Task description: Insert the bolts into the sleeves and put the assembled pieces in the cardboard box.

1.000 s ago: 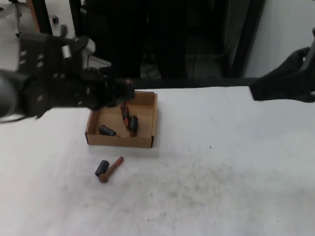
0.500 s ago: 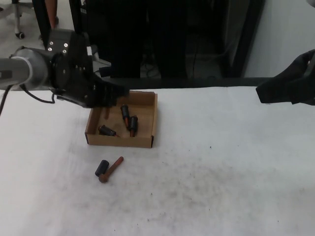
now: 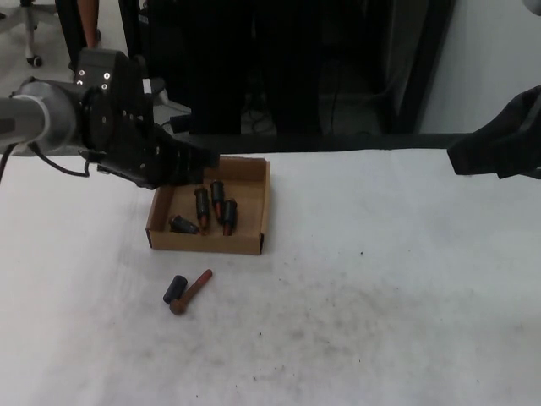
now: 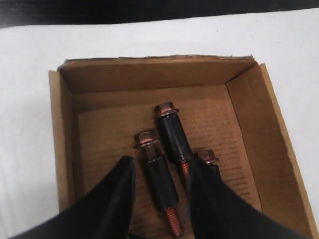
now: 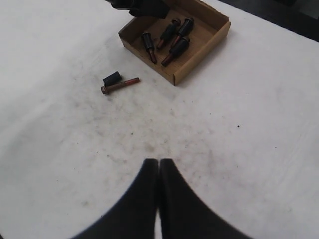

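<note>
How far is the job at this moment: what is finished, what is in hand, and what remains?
Done: four assembled copper bolts in black sleeves lie in the brown cardboard box. In hand: nothing; the left pincer hangs open above one of them, and the right pincer is shut and empty. Left: one loose copper-coloured bolt and one short black sleeve on the white bench, to be joined and boxed.

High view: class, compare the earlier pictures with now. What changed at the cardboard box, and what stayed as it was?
The left end effector let go of an assembled piece and now stands open; the piece settled in the cardboard box beside three other pieces. The right arm edged rightward. The box, loose bolt and loose sleeve stayed put.
</note>
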